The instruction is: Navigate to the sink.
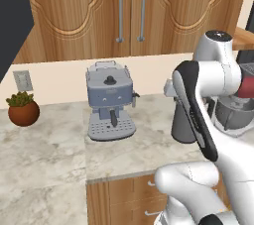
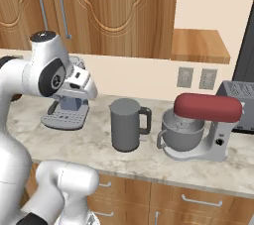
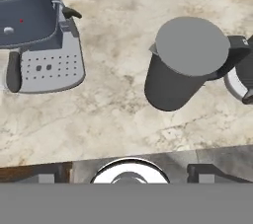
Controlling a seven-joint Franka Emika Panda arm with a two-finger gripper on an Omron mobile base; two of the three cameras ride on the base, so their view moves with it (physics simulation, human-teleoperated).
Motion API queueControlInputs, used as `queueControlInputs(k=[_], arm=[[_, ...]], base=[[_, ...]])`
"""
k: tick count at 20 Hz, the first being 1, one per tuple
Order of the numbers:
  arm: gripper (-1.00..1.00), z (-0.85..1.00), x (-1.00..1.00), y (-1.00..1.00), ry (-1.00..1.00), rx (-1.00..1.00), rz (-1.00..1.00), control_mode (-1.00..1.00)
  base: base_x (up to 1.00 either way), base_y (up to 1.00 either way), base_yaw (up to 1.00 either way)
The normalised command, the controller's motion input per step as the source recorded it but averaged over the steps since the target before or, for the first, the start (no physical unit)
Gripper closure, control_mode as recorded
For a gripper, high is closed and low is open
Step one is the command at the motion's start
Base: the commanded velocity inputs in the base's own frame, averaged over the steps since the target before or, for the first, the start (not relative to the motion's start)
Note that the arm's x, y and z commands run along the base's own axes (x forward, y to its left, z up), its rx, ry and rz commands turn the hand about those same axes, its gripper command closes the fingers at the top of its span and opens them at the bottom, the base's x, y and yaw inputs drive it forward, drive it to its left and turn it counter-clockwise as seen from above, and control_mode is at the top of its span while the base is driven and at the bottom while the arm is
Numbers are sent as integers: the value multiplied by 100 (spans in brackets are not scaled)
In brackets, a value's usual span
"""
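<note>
The sink is out of view. My gripper (image 3: 127,172) hangs just in front of the beige marble counter's front edge and is tilted forward toward the counter. Its two dark fingertips (image 3: 48,172) stand far apart, open, with nothing between them. In the right base view the hand (image 2: 79,81) sits at the end of the folded white arm, in front of the coffee machine.
A grey-blue espresso machine (image 1: 110,101) stands on the counter, with a dark grey kettle (image 2: 126,125) to its right. Further right are a red-topped stand mixer (image 2: 198,127) and a toaster (image 2: 238,100). A potted plant (image 1: 23,110) sits at the left. Wooden cabinets (image 1: 129,6) hang above.
</note>
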Motion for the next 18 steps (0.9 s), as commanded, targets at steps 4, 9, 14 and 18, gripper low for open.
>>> queueControlInputs(k=[4, 9, 14, 18], arm=[[-100, 12, -100, 37, -7, -2, 0, -100], [-100, 9, -69, -1, 0, 0, 0, 100], [-100, 0, 0, 0, 0, 0, 0, 100], [-100, 0, 0, 0, 0, 0, 0, 100]], base=[[0, 0, 0], [-14, -4, 0], [-60, -52, -31], [-20, -14, -91]])
